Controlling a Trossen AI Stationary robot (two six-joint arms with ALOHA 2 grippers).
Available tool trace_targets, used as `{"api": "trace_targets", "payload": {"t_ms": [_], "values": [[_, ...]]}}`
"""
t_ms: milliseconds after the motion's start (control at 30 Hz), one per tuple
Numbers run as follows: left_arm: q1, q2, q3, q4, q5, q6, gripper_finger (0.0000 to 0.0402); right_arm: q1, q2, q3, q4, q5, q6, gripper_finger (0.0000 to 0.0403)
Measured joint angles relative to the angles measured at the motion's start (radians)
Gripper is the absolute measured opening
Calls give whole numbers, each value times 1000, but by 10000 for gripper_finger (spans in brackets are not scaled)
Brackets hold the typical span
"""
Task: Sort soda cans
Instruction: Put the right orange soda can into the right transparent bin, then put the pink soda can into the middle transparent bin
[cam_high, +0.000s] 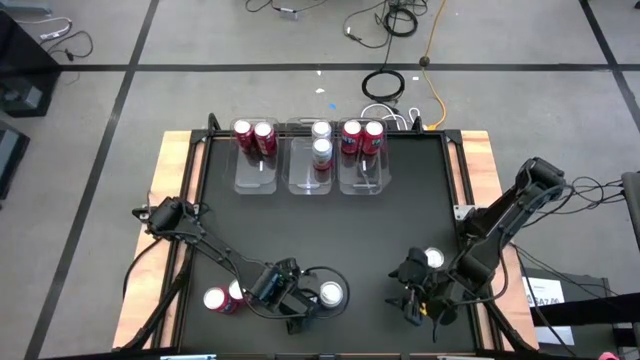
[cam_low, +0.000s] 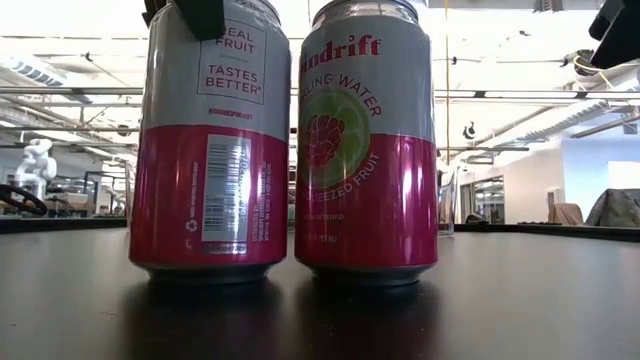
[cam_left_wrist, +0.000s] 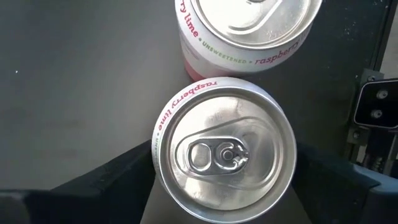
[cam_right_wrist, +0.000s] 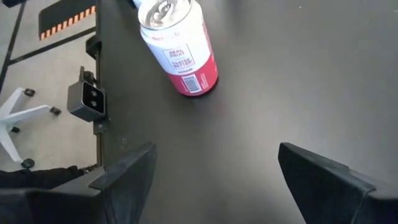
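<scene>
Every soda can stands upright, long axis vertical, tab up. The left hand (cam_high: 300, 312) grips one can (cam_left_wrist: 225, 149) by its top; a second can (cam_left_wrist: 249, 25) stands just beyond, touching it. The right hand (cam_high: 415, 298) hangs spread over bare desk (cam_right_wrist: 298, 81), a lone can (cam_right_wrist: 180, 50) ahead, near the desk edge. Open desk lies between both hands.

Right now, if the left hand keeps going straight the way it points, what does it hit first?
Probably the soda can directly under it: the left hand points down with its fingers gripping either side of that silver top. A second can stands just beyond. How high the palm sits above the top is unclear.
</scene>
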Motion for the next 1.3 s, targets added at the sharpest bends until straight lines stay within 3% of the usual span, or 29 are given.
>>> {"api": "trace_targets", "payload": {"t_ms": [400, 1033, 1300], "values": [[10, -2, 48, -127, 56, -1, 342, 0, 16, 0, 12, -3, 2, 329], [96, -12, 217, -412, 1, 44, 342, 0, 16, 0, 12, -2, -1, 329], [149, -51, 259, -431, 20, 61, 342, 0, 16, 0, 12, -2, 5, 329]]}}
